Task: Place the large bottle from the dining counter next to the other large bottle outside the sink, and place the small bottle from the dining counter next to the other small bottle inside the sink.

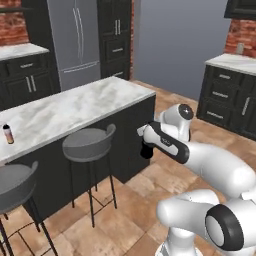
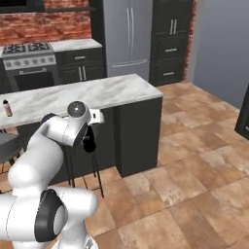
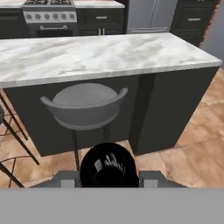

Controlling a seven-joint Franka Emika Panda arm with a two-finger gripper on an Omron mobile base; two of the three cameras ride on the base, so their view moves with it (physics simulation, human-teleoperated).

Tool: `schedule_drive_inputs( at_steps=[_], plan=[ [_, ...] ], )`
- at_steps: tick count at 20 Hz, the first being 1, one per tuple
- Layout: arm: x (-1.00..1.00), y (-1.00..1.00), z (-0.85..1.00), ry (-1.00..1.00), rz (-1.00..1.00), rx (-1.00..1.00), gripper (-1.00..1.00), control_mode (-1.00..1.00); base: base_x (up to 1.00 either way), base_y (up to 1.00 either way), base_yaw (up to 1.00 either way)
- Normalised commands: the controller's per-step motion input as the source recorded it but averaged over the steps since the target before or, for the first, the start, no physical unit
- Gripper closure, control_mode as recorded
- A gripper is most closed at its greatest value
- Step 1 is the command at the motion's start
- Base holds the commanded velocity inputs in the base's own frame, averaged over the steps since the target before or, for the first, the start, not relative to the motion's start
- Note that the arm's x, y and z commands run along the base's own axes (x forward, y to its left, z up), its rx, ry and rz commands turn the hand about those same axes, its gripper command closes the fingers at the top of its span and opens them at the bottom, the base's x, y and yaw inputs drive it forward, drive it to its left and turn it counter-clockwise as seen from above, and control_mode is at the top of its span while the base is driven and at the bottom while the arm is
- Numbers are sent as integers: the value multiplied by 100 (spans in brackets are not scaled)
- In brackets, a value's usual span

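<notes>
My gripper (image 3: 108,180) is shut on the large bottle (image 3: 107,168), a black bottle seen end-on between the fingers. From the base it hangs as a dark shape (image 1: 147,150) under the hand (image 2: 89,138), in front of the dining counter (image 1: 75,107). This white marble slab stretches across ahead of me (image 3: 109,54). The small bottle (image 1: 8,134), short with a black cap, stands upright near the counter's left end (image 2: 8,108), far from the gripper. The sink and the other bottles are out of view.
A round grey stool (image 3: 85,105) stands right ahead of the hand, against the counter; a second stool (image 1: 17,185) is to its left. A steel fridge (image 2: 127,34), stove (image 2: 30,63) and dark cabinets (image 1: 230,95) line the walls. Tiled floor lies open to the right.
</notes>
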Motion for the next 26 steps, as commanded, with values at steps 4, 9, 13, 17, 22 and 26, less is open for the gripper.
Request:
schedule_drive_inputs(
  at_steps=[4,9,13,17,22,26],
  plan=[
    [0,0,0,0,0,0,100,100,0,-23,-34],
    [0,0,0,0,0,0,100,100,1,-21,-37],
    [0,0,0,0,0,0,100,100,6,-22,-38],
    [0,0,0,0,0,0,100,100,5,-19,-39],
    [0,0,0,0,0,0,100,100,8,-17,-39],
    [0,0,0,0,0,0,100,100,15,-10,-38]
  ],
)
